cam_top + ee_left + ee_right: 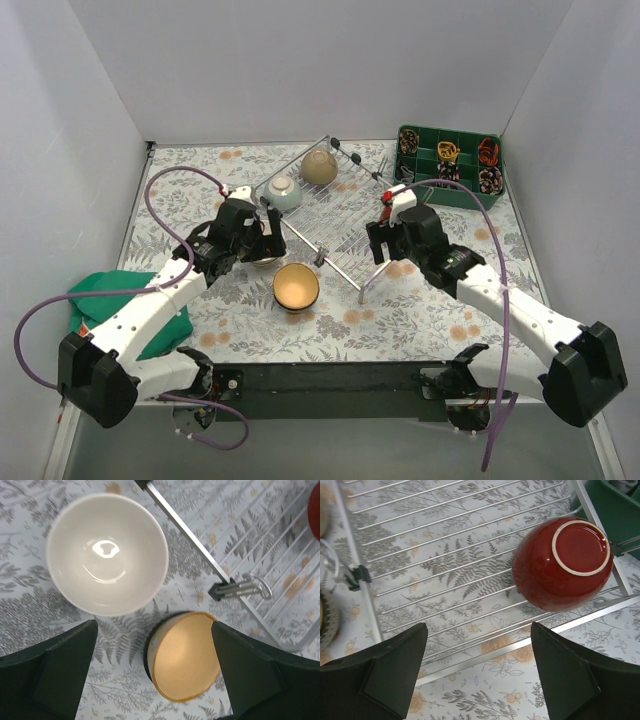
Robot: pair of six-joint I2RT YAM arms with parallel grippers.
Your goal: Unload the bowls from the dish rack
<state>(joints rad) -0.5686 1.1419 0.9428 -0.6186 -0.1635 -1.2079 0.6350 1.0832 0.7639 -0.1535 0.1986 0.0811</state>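
Five bowls show: three on the dish rack (335,215) and two off it on the tabletop (400,310). The rack, a square of silver wire with a raised rim, sits near the middle of the tabletop. It is turned cornerwise, so one corner points at the far edge and one at the near edge. At its far corner a tan bowl (319,166) seems to lie mouth down. At its left corner is a pale green bowl (283,193); which way up it lies I cannot tell. Near the right corner a glossy red bowl (562,562) lies mouth down, pale foot ring up, just beside the rim. Off the rack's near-left side a cream bowl (107,560) and a tan-lined bowl (296,286) stand mouth up, near each other but apart. The left gripper (154,630) hangs above those two with jaws spread wide, gripping nothing. The right gripper (477,630) hangs over the rack's near-right rim, jaws also wide, with the red bowl ahead and untouched. Bare tabletop lies along the near edge. A green tray (450,165) fills the far right corner — close by the rack — and a green cloth (130,310) lies at the left edge.
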